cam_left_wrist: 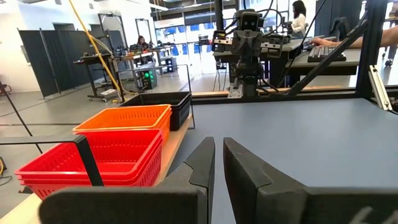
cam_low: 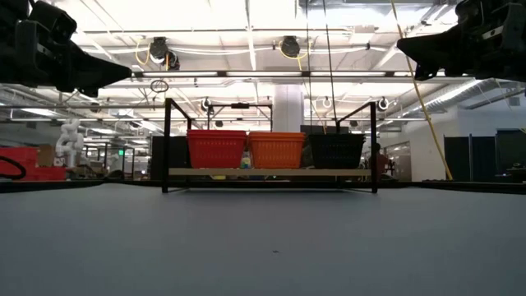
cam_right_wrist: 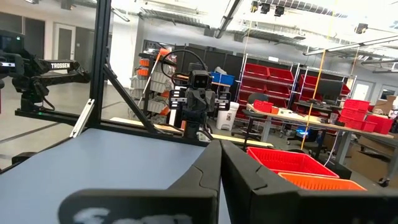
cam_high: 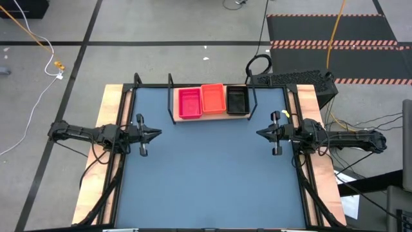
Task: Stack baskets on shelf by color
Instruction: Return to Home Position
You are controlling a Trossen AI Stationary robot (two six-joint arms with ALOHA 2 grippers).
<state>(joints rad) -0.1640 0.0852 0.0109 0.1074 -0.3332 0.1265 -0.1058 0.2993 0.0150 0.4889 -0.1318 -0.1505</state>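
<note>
Light wood board of the shelf [cam_high: 215, 118], black wire frame round it, at the far middle of the blue bench [cam_high: 212, 180].

High view: three lots side by side on the board, touching. Pinkish-red baskets [cam_high: 189, 103] on the left, orange baskets [cam_high: 212, 98] in the centre, black baskets [cam_high: 237, 100] on the right. Left tool [cam_high: 154, 134] near the bench's left edge, right tool [cam_high: 262, 133] near the right edge. Their tips face each other. Both are clenched to a point and well apart from the shelf.

Low view: shelf board [cam_low: 271, 172] raised off the bench on wire legs. Pinkish-red baskets [cam_low: 217, 148], orange baskets [cam_low: 277, 150] and black baskets [cam_low: 337, 150] in a row on it, rims about level. Both tools hang above the bench, left tool [cam_low: 111, 79] upper left, right tool [cam_low: 415, 49] upper right.

Left wrist view: left tool [cam_left_wrist: 219, 152] closed to a thin slit, gripping no basket. Pinkish-red baskets [cam_left_wrist: 93, 162] nearest, several rims nested one inside another. Orange baskets [cam_left_wrist: 124, 118] behind them, black baskets [cam_left_wrist: 163, 101] farthest, rims also layered. People [cam_left_wrist: 298, 12] sit at desks beyond the bench.

Right wrist view: right tool [cam_right_wrist: 221, 155] clenched, fingers pressed together. Past it, pinkish-red baskets [cam_right_wrist: 292, 160] with orange baskets [cam_right_wrist: 323, 182] just beside.
</note>
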